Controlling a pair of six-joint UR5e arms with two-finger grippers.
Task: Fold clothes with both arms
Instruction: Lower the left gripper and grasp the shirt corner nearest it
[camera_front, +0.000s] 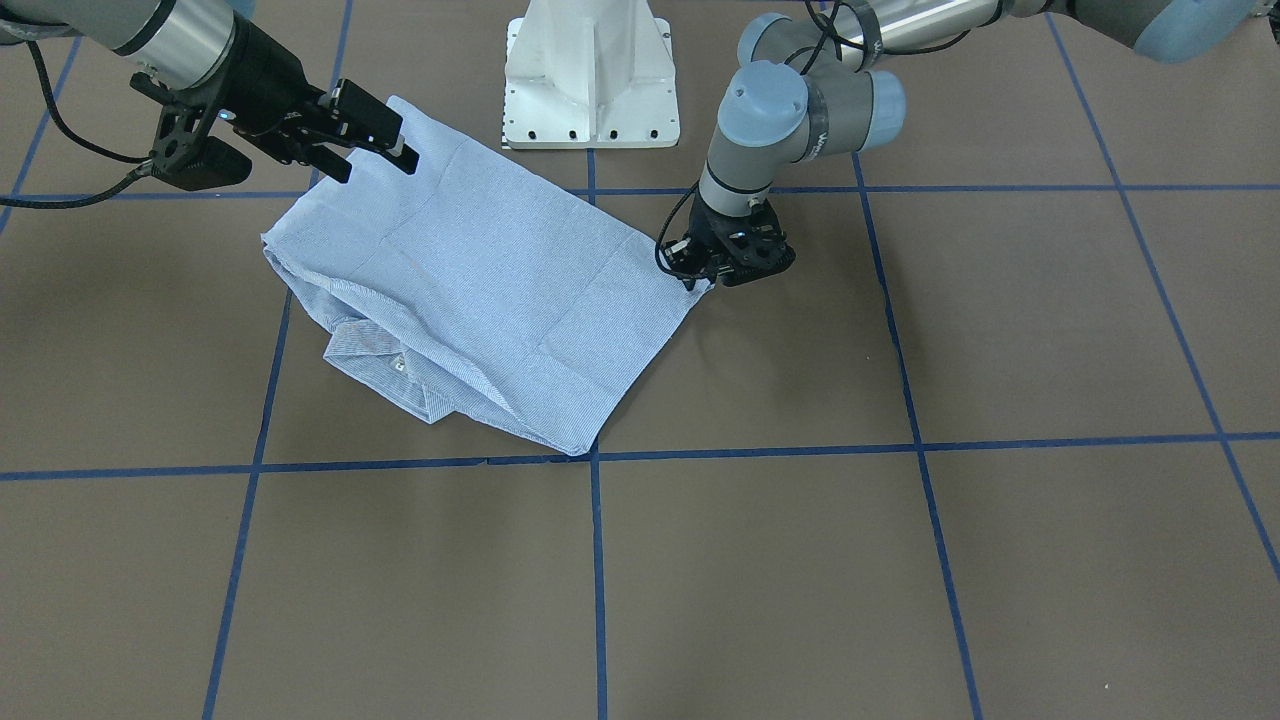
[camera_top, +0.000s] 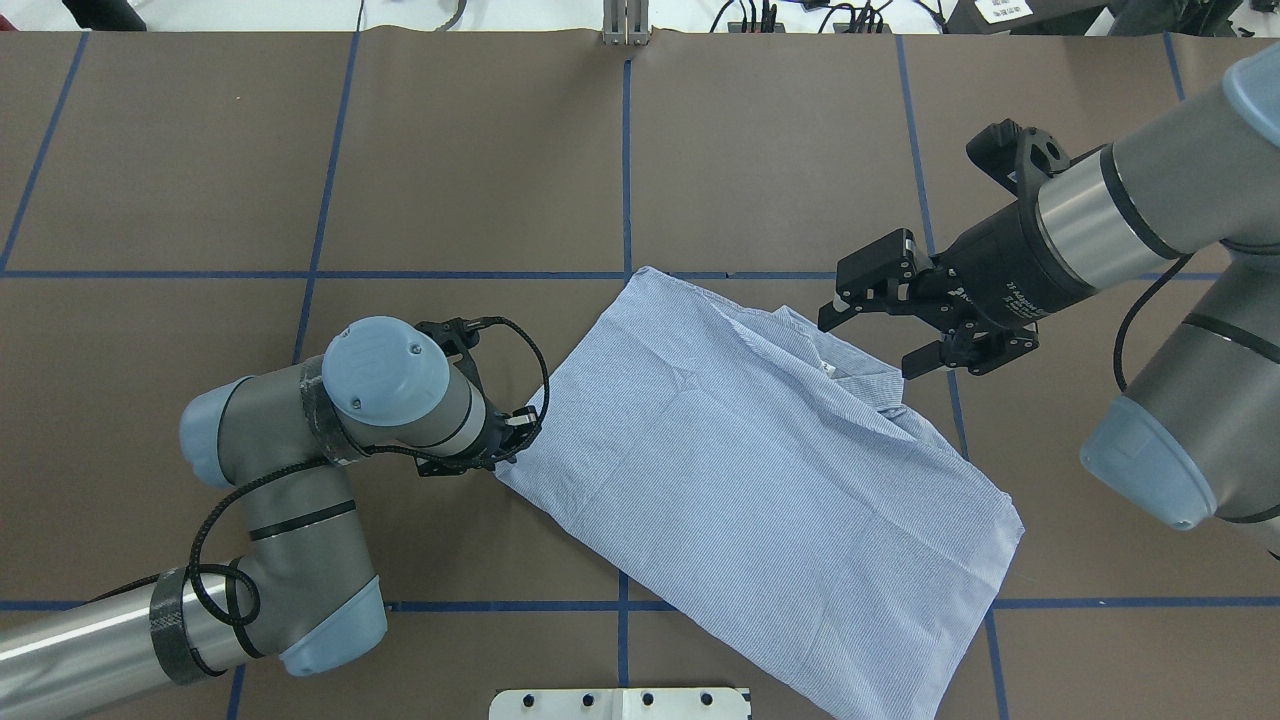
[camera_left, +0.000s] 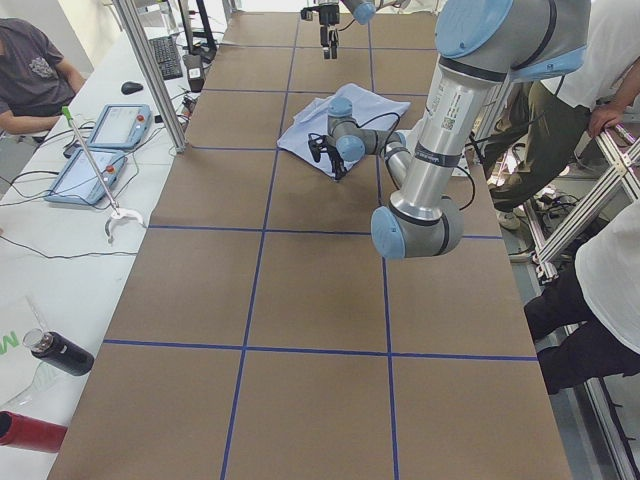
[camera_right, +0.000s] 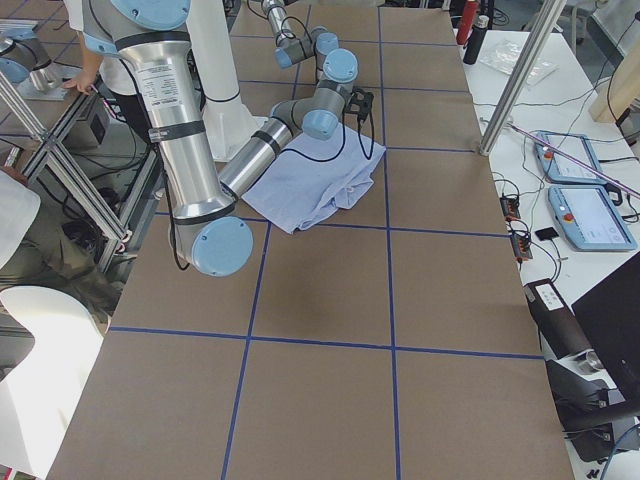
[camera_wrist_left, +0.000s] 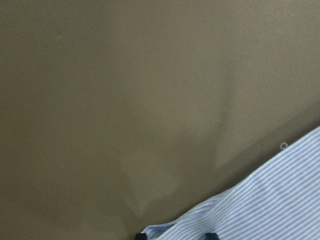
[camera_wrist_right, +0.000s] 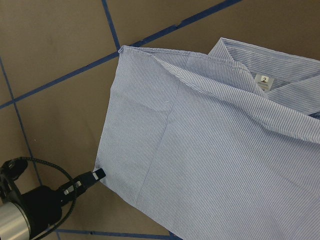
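Observation:
The light blue-and-white striped shirt (camera_front: 470, 290) lies folded flat on the brown table, collar and size tag (camera_wrist_right: 263, 79) on its far side; it also shows in the overhead view (camera_top: 760, 470). My left gripper (camera_top: 520, 432) is down at table level on the shirt's left corner (camera_front: 712, 280), closing on the fabric edge, which shows between its tips in the left wrist view (camera_wrist_left: 175, 231). My right gripper (camera_top: 870, 345) is open and empty, raised above the table just beyond the collar side (camera_front: 375, 165).
The white pedestal base (camera_front: 590, 75) stands at the table's near edge, close to the shirt's hem. Blue tape lines (camera_top: 626, 180) grid the brown surface. People (camera_left: 30, 70), tablets (camera_left: 122, 125) and bottles (camera_left: 60, 352) are beside the table's long sides.

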